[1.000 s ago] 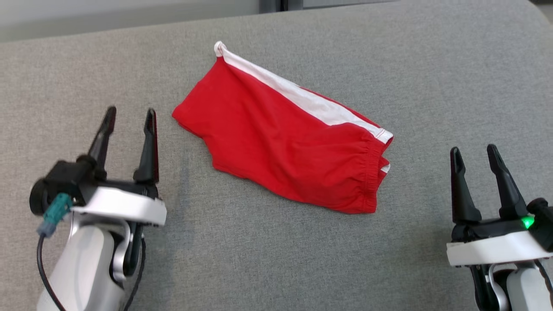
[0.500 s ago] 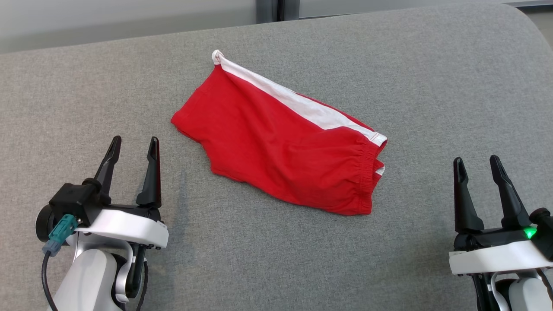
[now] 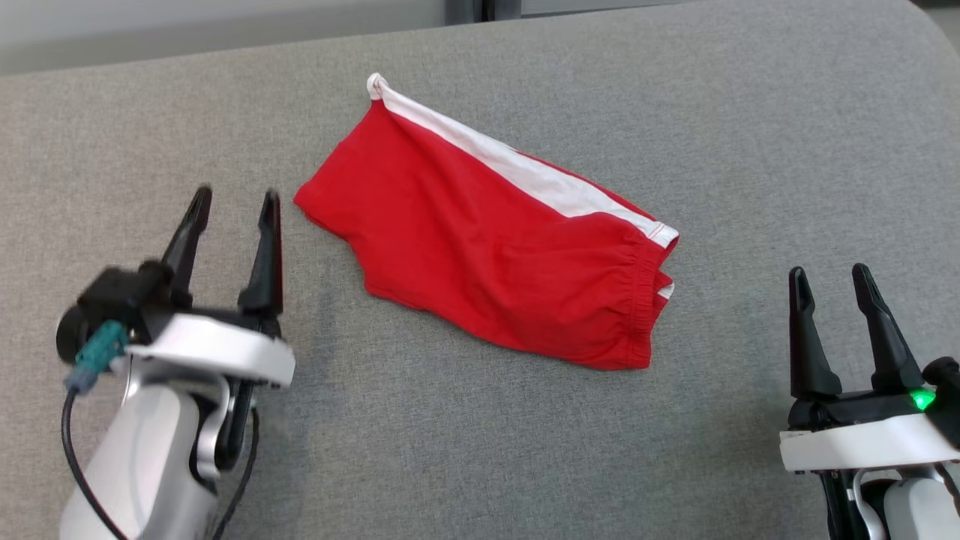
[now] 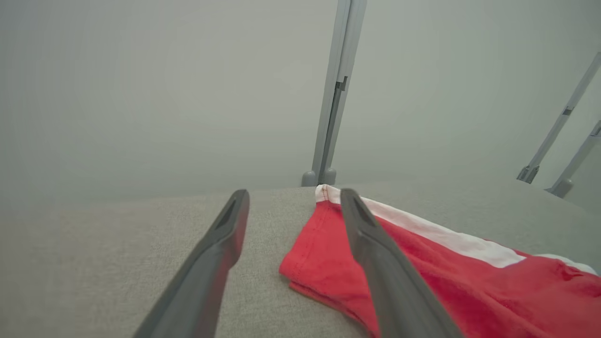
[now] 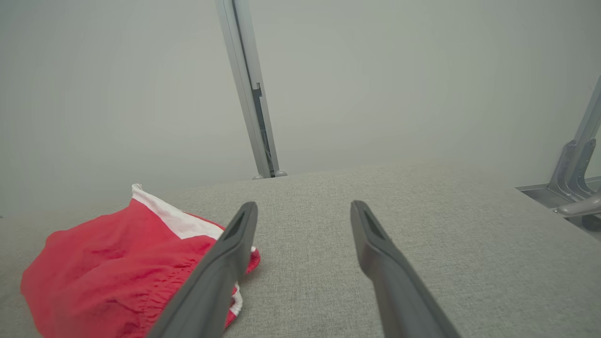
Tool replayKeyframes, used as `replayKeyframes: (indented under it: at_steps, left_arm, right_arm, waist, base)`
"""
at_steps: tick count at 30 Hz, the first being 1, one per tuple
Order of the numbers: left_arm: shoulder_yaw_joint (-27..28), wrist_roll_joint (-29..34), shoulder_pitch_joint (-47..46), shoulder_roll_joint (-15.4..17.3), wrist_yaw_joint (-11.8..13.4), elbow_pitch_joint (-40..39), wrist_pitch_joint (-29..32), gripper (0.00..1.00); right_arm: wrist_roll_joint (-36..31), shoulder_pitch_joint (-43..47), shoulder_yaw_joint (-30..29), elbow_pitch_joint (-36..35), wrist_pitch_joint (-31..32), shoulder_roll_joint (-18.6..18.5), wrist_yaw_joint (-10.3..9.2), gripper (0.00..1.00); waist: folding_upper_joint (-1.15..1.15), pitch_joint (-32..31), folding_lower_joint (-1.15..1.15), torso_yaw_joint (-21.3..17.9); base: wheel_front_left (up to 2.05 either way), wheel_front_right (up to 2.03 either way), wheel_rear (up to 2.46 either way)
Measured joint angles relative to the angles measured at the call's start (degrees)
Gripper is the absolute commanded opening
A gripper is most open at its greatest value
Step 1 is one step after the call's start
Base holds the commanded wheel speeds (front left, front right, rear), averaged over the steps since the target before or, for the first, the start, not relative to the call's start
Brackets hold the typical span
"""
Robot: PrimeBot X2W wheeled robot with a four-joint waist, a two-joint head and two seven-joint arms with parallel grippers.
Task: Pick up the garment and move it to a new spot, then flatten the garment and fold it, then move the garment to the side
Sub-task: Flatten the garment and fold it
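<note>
the red garment (image 3: pixel 487 247) is being flanked on the grey surface (image 3: pixel 750 112) by the left gripper (image 3: pixel 235 196) and right gripper (image 3: pixel 829 272), jaws being held apart, empty.

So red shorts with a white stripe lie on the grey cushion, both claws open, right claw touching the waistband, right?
Not touching: in the head view the right claw sits clear of the red shorts, over bare grey cushion. Rest holds.

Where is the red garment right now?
Head view: the red garment lies centred on the grey surface, between the left tool and the right tool, touching neither.
</note>
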Motion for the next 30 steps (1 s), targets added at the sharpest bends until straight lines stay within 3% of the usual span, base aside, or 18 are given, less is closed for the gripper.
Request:
replayKeyframes:
  at_steps: [7,12,24,25,27,30]
  left_arm:
    - [-2.1,-0.8,-9.5,-0.1,-3.5,2.5,5.3,1.0]
    - [-3.8,-3.0,-15.8,-0.5,-6.4,13.1,12.6,1.0]
    - [-4.7,-5.3,-20.9,-1.1,-7.5,27.4,18.4,1.0]
    - [-4.9,-5.3,-21.1,-1.2,-7.5,27.8,18.5,0.82]
    - [-5.4,-5.3,-21.6,-1.4,-8.0,28.3,18.9,0.0]
    - [-6.1,-5.3,-21.7,-1.5,-8.3,29.0,18.9,0.0]
  right_arm:
    - [0.9,-1.6,1.1,-0.4,0.0,0.1,0.0,1.0]
    - [1.8,-3.1,2.3,0.5,0.0,0.3,0.0,1.0]
    - [2.8,-3.9,3.2,1.1,0.0,0.4,0.0,1.0]
    - [2.9,-3.9,3.1,1.1,0.0,0.4,0.0,1.0]
    - [3.0,-3.9,3.2,1.1,0.0,0.4,0.0,1.0]
    - [3.3,-3.9,3.3,1.2,0.0,0.4,0.0,1.0]
  waist:
    - [0.0,2.7,0.0,-0.3]
    - [0.0,5.1,0.0,-2.0]
    - [0.0,7.0,0.0,-3.5]
    - [0.0,7.0,0.0,-3.4]
    - [0.0,6.8,0.0,-3.3]
    - [0.0,6.6,0.0,-3.1]
  base:
    - [0.0,0.0,0.0]
    - [0.0,0.0,0.0]
    - [0.0,0.0,0.0]
    - [0.0,0.0,0.0]
    - [0.0,0.0,0.0]
    - [0.0,0.0,0.0]
